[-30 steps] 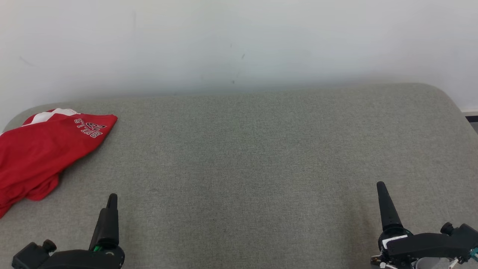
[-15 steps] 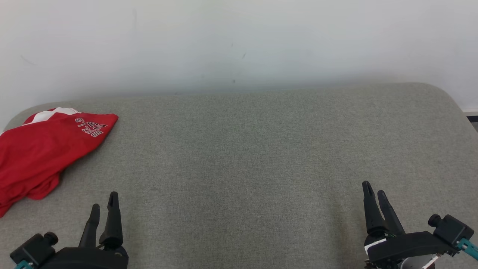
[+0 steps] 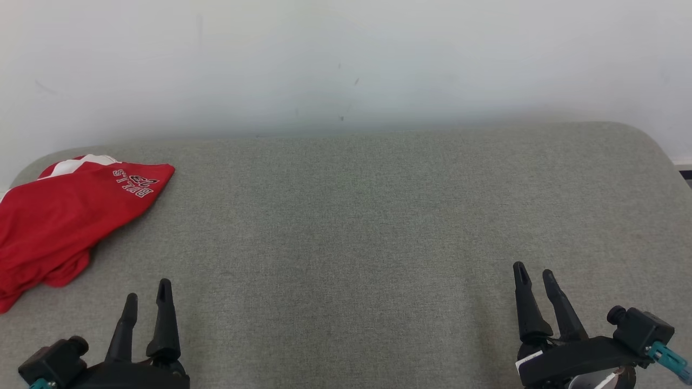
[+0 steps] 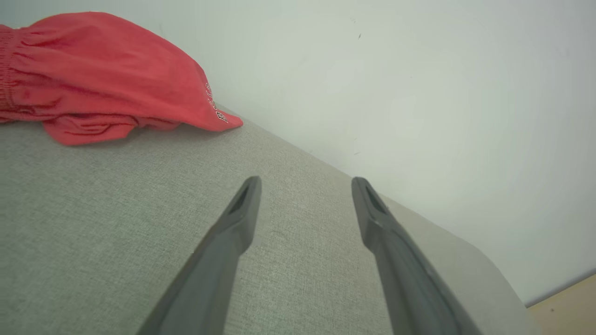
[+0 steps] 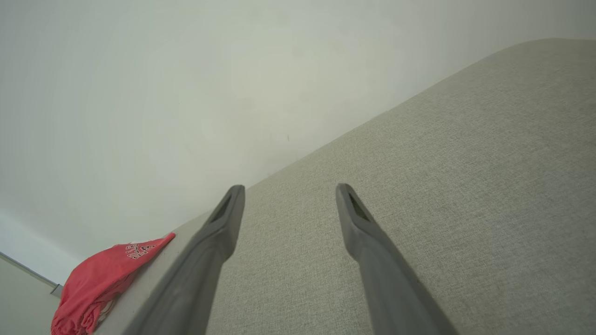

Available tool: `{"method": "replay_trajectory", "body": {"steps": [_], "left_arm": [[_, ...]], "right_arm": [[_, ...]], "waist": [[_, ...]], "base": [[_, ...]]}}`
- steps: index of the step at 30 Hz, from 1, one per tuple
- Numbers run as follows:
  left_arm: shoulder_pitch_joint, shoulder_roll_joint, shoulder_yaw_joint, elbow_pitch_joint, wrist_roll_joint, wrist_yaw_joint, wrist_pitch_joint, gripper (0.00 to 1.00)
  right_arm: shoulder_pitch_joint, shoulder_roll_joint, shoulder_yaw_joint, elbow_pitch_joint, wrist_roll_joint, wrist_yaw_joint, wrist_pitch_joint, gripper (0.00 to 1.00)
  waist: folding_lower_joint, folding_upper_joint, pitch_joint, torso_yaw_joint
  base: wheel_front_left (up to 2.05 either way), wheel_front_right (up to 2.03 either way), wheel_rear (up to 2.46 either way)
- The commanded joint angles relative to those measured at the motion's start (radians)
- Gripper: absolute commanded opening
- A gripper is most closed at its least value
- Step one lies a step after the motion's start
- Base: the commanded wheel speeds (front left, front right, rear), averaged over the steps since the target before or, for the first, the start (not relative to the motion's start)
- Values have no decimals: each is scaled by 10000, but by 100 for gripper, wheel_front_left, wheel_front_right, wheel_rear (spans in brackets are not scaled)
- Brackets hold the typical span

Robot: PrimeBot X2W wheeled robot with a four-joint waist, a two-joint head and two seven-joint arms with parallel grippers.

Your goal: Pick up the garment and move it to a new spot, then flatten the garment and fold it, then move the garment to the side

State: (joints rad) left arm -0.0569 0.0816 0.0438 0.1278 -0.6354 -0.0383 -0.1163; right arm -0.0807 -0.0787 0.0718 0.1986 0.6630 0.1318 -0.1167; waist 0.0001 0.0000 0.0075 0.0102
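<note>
We see the red garment (image 3: 65, 216) bunched at the far left of the grey fabric surface (image 3: 346, 227), with both grippers empty and their fingers apart.

Left to right in the head view: the garment lies crumpled at the surface's left edge, part of it cut off by the frame. It has a white panel at its far side and white lettering on the corner that points right. Our left gripper (image 3: 147, 289) sits low and near it, to its right and not touching, fingers spread with bare fabric between them. The wide middle of the surface runs back to the pale wall (image 3: 346, 65). Our right gripper (image 3: 534, 268) sits at the lower right, well apart from the garment, fingers also spread and holding nothing.
</note>
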Motion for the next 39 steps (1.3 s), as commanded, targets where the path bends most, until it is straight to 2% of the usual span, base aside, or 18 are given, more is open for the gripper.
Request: {"method": "replay_trajectory", "body": {"steps": [1, 29, 39], "left_arm": [[-20, 95, -4, -154, 318, 9, -115, 100], [55, 120, -64, -430, 3303, 34, -837, 100], [175, 128, -7, -458, 4029, 81, -1035, 100]], "right_arm": [[-88, -97, 44, -141, -324, -10, -112, 100], [-55, -237, 394, -322, -3348, -15, -833, 100], [33, -259, 431, -372, -4131, -16, -1031, 100]], "waist": [[-1, 0, 4, 6], [-1, 0, 93, 93], [-1, 0, 6, 115]], "base": [[0, 0, 0], [0, 0, 0], [0, 0, 0]]}}
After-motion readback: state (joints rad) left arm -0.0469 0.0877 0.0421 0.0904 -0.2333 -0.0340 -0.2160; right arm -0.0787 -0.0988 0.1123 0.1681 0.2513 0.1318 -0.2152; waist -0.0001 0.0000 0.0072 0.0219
